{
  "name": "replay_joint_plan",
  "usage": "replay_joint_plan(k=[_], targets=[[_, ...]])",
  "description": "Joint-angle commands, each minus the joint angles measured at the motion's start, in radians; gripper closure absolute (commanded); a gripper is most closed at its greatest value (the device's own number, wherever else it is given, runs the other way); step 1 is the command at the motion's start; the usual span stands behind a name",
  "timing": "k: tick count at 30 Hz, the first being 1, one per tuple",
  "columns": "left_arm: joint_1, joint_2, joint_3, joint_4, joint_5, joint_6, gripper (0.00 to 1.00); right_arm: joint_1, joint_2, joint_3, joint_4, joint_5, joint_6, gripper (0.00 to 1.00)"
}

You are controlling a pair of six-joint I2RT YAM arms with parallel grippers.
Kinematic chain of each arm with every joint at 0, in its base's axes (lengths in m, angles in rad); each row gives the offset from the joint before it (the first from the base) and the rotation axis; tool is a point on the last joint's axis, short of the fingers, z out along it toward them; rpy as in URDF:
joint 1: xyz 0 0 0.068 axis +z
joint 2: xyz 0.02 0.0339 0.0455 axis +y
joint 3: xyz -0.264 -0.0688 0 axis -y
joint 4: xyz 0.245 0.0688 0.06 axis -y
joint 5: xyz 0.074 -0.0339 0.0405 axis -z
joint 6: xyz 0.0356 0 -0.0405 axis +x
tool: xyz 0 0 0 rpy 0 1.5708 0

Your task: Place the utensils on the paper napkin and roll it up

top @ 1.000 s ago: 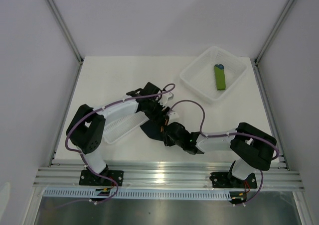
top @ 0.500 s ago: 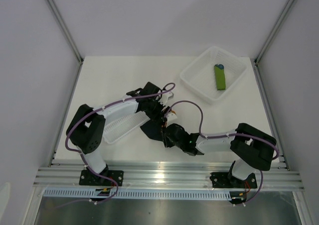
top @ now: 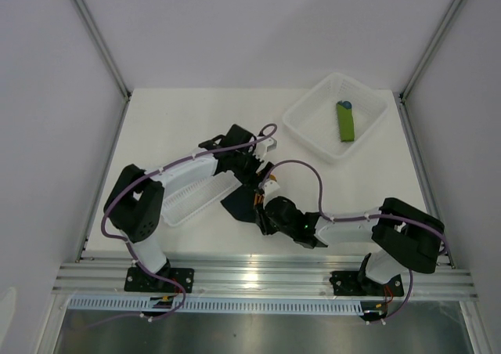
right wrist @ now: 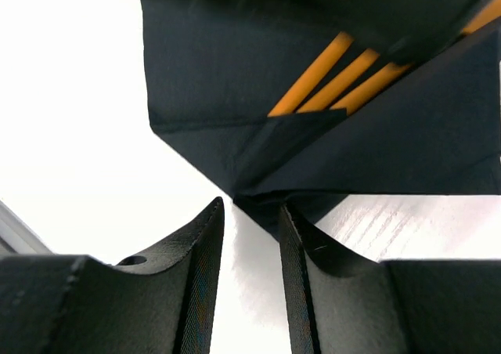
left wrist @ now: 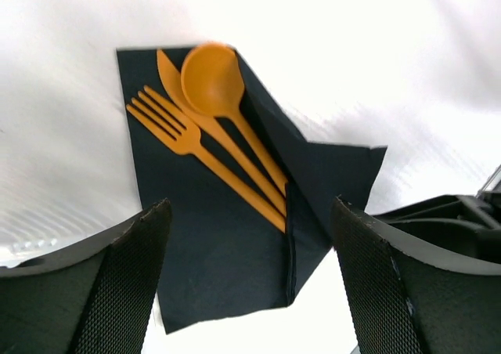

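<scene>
Near the front edge of the desk, the right gripper holds its jaws narrowly parted and empty at a corner of the black paper napkin, part-folded over an orange fork, knife and spoon. Beyond, the left gripper hangs wide open above them.

Before me the utensils lie on the paper napkin, a tray just left of it, a bin holding a rolled bundle farther back right.
</scene>
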Motion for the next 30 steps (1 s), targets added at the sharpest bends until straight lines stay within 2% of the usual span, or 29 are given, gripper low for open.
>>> replay_joint_plan(k=[1,17,20,23,30], targets=[[-0.006,-0.009,0.051,0.052,0.032,-0.036,0.15,0.006,-0.04,-0.022,0.051,-0.013,-0.03,0.63],[-0.068,0.084,0.015,0.084,0.015,-0.051,0.17,0.008,-0.033,-0.017,0.056,-0.023,-0.039,0.6],[-0.068,0.08,-0.001,0.089,0.0,-0.048,0.25,0.006,-0.042,-0.006,0.043,-0.013,-0.048,0.6],[-0.068,0.063,-0.016,0.09,-0.023,-0.04,0.45,0.006,-0.053,0.0,0.031,-0.006,-0.056,0.59],[-0.064,0.023,-0.059,0.09,-0.08,-0.007,0.64,-0.006,-0.086,-0.026,0.034,-0.027,-0.05,0.59]])
